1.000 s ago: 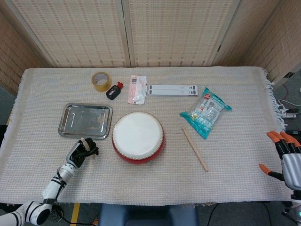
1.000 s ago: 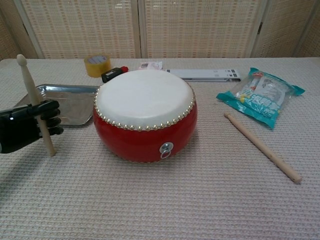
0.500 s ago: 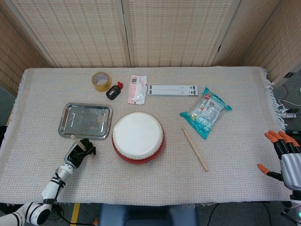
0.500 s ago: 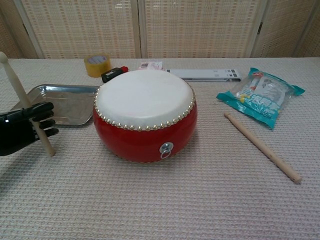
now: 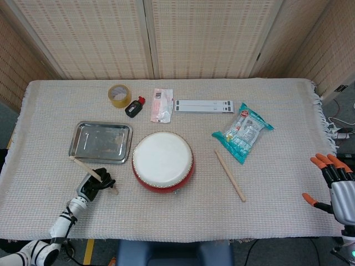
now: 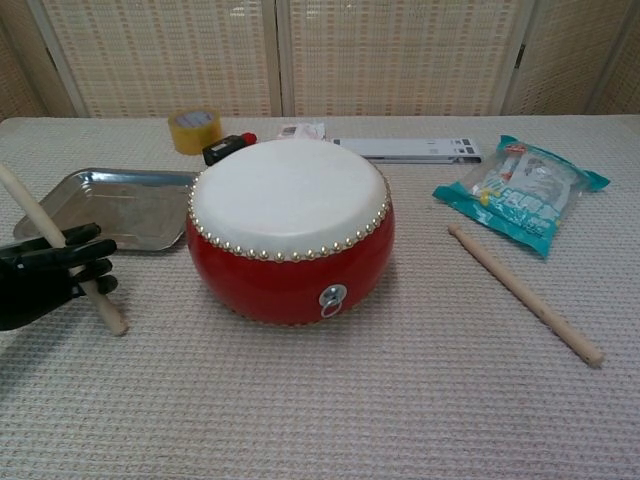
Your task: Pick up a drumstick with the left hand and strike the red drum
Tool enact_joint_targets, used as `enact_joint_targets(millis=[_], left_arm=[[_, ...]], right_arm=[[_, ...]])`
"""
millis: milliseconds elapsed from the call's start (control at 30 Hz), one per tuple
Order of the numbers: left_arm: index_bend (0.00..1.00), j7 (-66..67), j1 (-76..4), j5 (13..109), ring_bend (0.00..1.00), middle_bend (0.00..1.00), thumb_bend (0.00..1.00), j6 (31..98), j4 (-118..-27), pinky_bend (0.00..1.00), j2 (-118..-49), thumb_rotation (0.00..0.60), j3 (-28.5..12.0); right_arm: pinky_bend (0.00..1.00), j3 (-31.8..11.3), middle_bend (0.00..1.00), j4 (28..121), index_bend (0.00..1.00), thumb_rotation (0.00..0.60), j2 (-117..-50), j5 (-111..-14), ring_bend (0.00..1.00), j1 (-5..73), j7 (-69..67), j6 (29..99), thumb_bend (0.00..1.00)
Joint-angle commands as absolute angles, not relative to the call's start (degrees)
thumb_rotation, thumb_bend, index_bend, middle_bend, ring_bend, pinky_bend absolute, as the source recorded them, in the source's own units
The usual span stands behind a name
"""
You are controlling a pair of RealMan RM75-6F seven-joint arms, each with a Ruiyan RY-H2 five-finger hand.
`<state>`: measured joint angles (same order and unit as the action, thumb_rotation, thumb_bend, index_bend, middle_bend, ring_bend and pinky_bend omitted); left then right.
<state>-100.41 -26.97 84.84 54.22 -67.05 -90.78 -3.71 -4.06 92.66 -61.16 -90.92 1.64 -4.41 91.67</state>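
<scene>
The surface (image 5: 277, 188) is covered edge to edge by a cream woven cloth with a coarse weave that likely keeps things from sliding.

The round red drum (image 6: 290, 232), with its pale smooth skin, row of brass studs and small metal ring on the side wall, sits near the middle, just right of the left robot hand, so a short swing from that side should reach the head.

A shallow rectangular tray of shiny steel (image 5: 80, 148) lies beyond the left robot hand and beside the drum.

Further right rests a teal and clear crinkled plastic snack bag (image 5: 243, 132), and behind the drum a long flat white strip (image 5: 203, 105).

A loose plain wooden drumstick (image 5: 229, 174), slim and round, lies flat between drum and bag, untouched.

The black left robot hand (image 6: 45, 280) has its fingers wrapped around a second pale wooden drumstick (image 6: 25, 212), held low on the shaft. The stick leans away from the drum, its butt end just above or on the cloth; this looks like a cocked position ahead of a strike, though that is a judgement.

The right robot hand (image 5: 334, 183), grey with orange fingertips, waits at the far right edge with fingers spread and nothing in it.

Smallest, at the back: a yellow roll of tape (image 5: 118, 95), a flat white packet (image 5: 161, 105) and a small black bottle with red cap (image 5: 134, 106).
</scene>
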Motion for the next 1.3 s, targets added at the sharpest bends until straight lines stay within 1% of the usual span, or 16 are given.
enact_joint_targets(millis=[33,167,400,567,900,1167,1300], left_arm=[[0.82,-97.62,-27.23,84.42,0.79,0.88,0.15,54.35,-66.97,0.65,-91.61,0.565,-3.73],[0.85,-93.65,-26.98,83.89,0.82,0.91,0.15,55.13,-67.45,0.68,-91.85,0.599,-3.88],[0.9,-88.44,-26.39,83.67,0.89,0.97,0.15,56.75,-69.67,0.73,-91.46,0.6,-3.92],[0.94,-85.44,-26.05,84.53,0.92,1.0,0.16,58.23,-71.14,0.78,-91.14,0.6,-3.49],[0.94,-77.72,-24.21,86.79,0.92,1.0,0.15,61.87,-71.51,0.78,-93.06,0.6,-0.73],[0.96,-76.33,-24.26,86.58,0.92,1.0,0.15,61.01,-71.32,0.78,-94.08,0.6,0.13],[0.99,-76.53,-24.38,86.05,0.96,1.0,0.17,60.38,-70.49,0.82,-94.68,0.6,0.04]], right_arm=[[0.19,-4.03,0.13,92.5,0.2,0.6,-61.19,-91.07,0.05,1.54,-4.7,91.96,0.08],[0.2,-4.01,0.13,92.24,0.2,0.6,-61.27,-91.13,0.05,1.41,-4.9,92.25,0.08],[0.2,-4.04,0.13,91.74,0.21,0.6,-61.48,-91.48,0.06,1.38,-5.28,92.7,0.08],[0.2,-4.07,0.13,91.58,0.22,0.6,-61.57,-91.7,0.06,1.28,-5.36,93.14,0.08],[0.21,-4.04,0.13,91.3,0.23,0.6,-61.72,-91.85,0.06,1.31,-5.59,93.23,0.08],[0.21,-4.08,0.13,90.98,0.23,0.6,-61.86,-91.94,0.07,1.41,-6.0,93.27,0.08],[0.21,-4.0,0.13,90.91,0.23,0.6,-61.88,-92.1,0.07,1.32,-6.03,93.46,0.08]])
